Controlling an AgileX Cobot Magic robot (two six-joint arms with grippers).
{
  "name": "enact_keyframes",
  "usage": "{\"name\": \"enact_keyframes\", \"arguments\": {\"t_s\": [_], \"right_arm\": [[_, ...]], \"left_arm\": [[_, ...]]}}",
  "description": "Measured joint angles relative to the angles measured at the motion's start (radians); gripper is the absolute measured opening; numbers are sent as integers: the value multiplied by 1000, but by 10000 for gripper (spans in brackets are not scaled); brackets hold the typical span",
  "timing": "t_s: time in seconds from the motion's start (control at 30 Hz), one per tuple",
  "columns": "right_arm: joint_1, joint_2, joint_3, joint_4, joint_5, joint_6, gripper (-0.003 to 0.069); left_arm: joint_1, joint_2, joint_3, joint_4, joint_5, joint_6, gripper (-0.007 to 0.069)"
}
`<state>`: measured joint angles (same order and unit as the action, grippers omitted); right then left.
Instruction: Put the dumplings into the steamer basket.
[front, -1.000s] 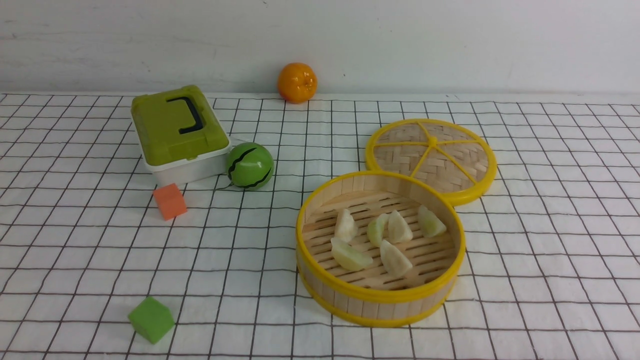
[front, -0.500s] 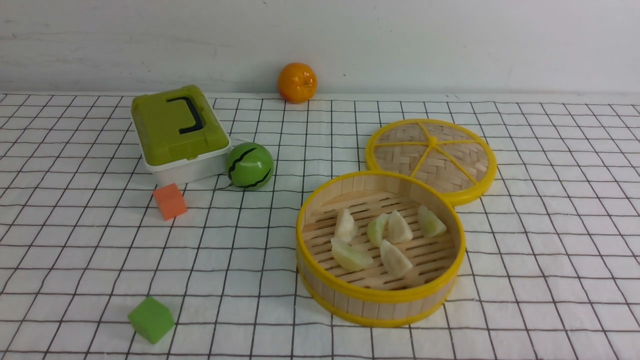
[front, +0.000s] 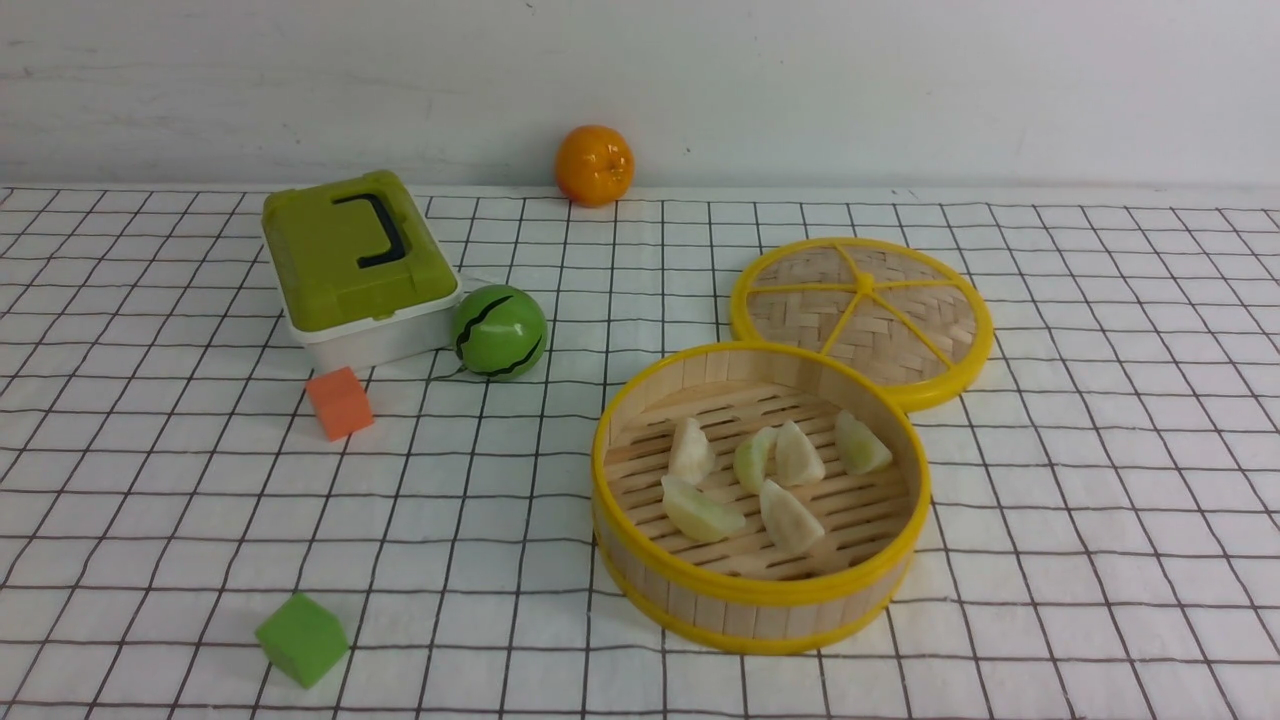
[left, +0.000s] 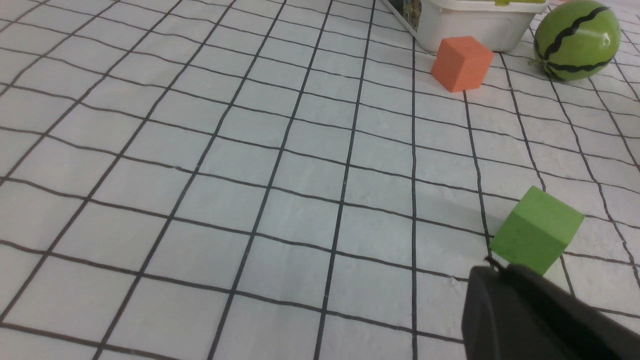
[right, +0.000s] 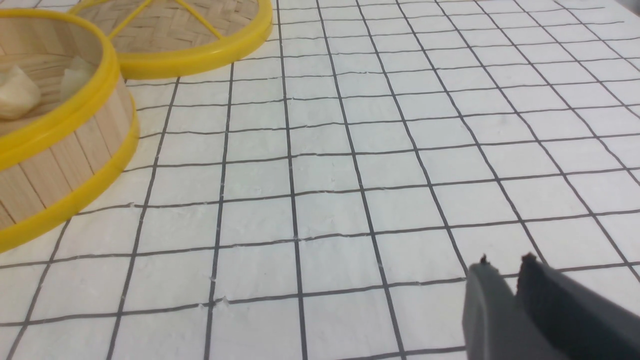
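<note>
Above bare cloth (right: 325, 175), right tool (right: 505, 265) slightly parted, empty.

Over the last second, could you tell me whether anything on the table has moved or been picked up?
Nothing visibly changed. All six dumplings lie in the steamer basket as before, the lid lies flat behind it, and the cubes, striped ball, box and orange sit where they were. Neither arm shows in the front view.
</note>
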<state>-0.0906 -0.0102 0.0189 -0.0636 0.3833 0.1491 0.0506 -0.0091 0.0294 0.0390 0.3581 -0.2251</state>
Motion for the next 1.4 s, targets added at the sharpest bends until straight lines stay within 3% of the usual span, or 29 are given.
{"name": "enact_keyframes", "arguments": {"t_s": [1.4], "right_arm": [[0,0,0,0,0,0,143]], "left_arm": [[0,0,0,-53,0,0,18]]}}
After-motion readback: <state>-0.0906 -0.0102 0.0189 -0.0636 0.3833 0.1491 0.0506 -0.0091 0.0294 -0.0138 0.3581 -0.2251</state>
